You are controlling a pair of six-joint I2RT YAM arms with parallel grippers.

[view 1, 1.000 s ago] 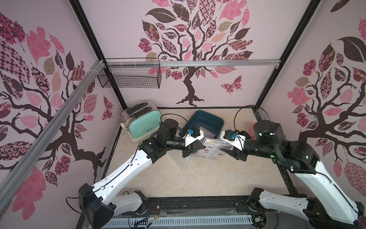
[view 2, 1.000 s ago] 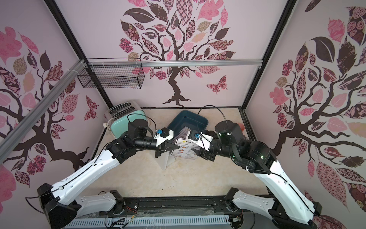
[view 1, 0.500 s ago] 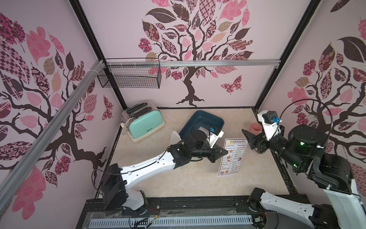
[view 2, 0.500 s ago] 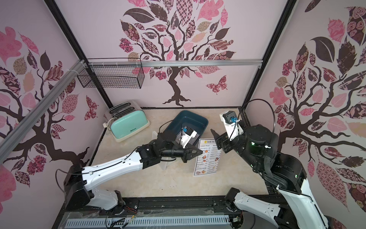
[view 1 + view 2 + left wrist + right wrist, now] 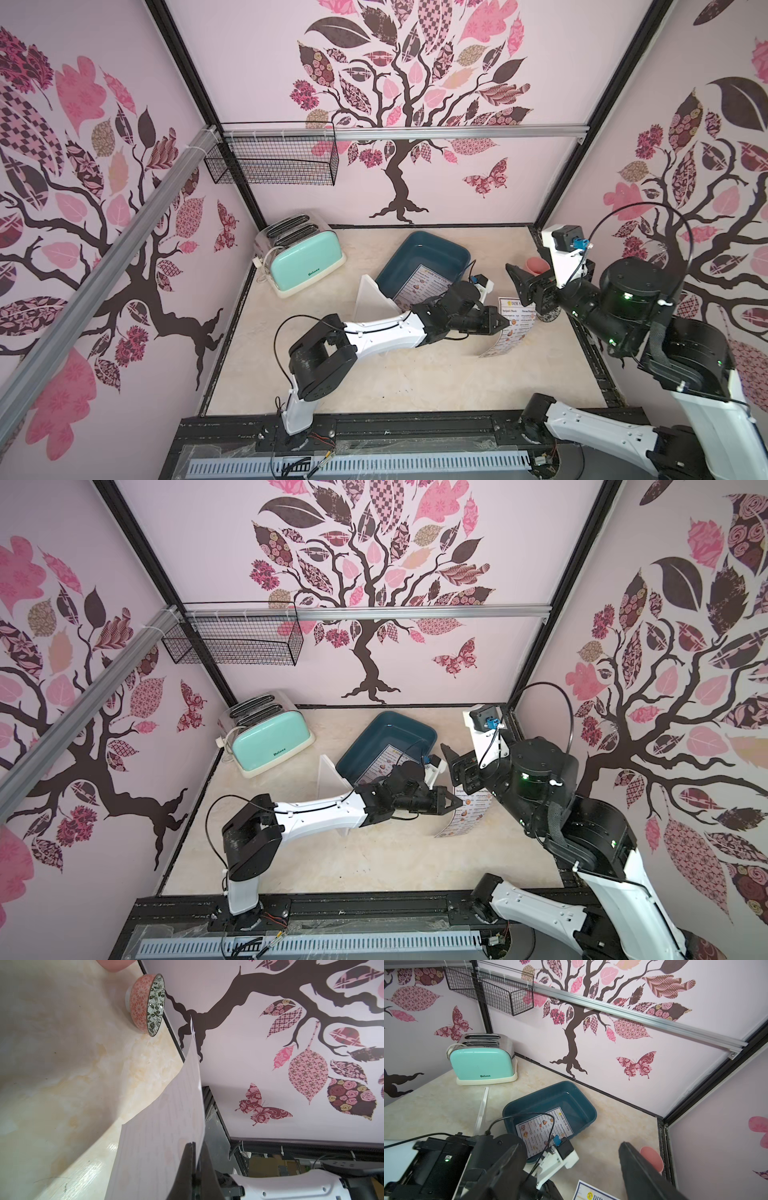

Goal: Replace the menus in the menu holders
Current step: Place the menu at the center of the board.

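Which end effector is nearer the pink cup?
Left. The right end effector hangs open high above the counter; the left end effector is nearer the pink cup, shut on a menu.

A mint-green toaster [image 5: 305,259] with a chrome top and two slots stands at the back left of the marbled beige counter [image 5: 374,374], a white cord looped at its end. Above it, a black wire basket [image 5: 274,160] hangs from an aluminium rail [image 5: 457,133] that runs along the back wall. To the right of the toaster, well apart from it, a dark teal rectangular tub [image 5: 424,249] sits at an angle. By the right wall stands a pink cup [image 5: 538,264]. Near it is a bowl [image 5: 145,1001], orange-patterned outside and leaf-printed inside. A dark tree decal [image 5: 399,104] with pink leaves and a butterfly [image 5: 486,178] covers the back wall.
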